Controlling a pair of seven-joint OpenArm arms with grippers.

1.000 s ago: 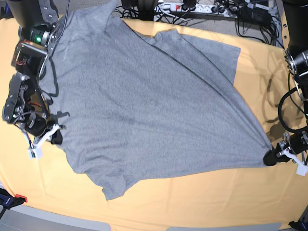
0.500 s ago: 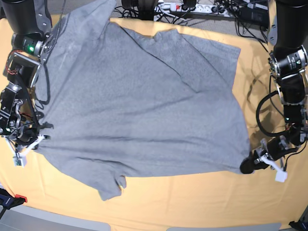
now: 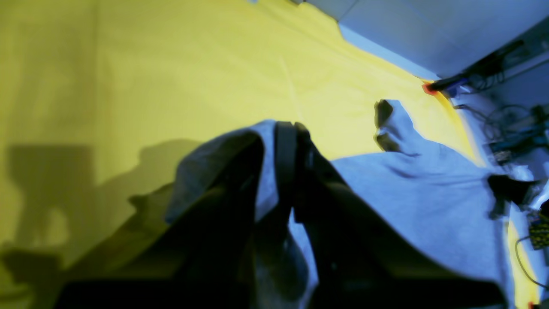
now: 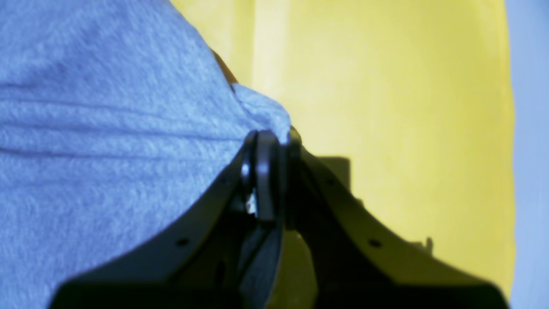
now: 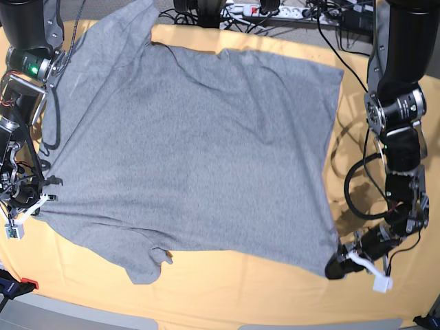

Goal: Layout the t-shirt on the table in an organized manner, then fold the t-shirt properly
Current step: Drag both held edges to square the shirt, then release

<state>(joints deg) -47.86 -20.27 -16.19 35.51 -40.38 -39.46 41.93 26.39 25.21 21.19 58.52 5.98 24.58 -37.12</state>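
Grey cotton fills most of the base view: the t-shirt (image 5: 192, 144) lies spread on the yellow-orange tabletop (image 5: 275, 289), no lettering showing, its far left corner running past the tabletop's far edge. A near sleeve bunches at the lower left. The right end effector (image 5: 36, 203) pinches the shirt's left edge, partly hidden by cloth; the left end effector (image 5: 335, 267) is clamped on the near right corner. Bare tabletop runs along the near edge and the right side; cables (image 5: 295, 12) lie beyond the far edge. In the left wrist view, blurred, dark fingers (image 3: 286, 163) close on a grey fold, with open yellow beyond. In the right wrist view, fingers (image 4: 266, 171) nip the shirt's edge, yellow tabletop clear to the right.
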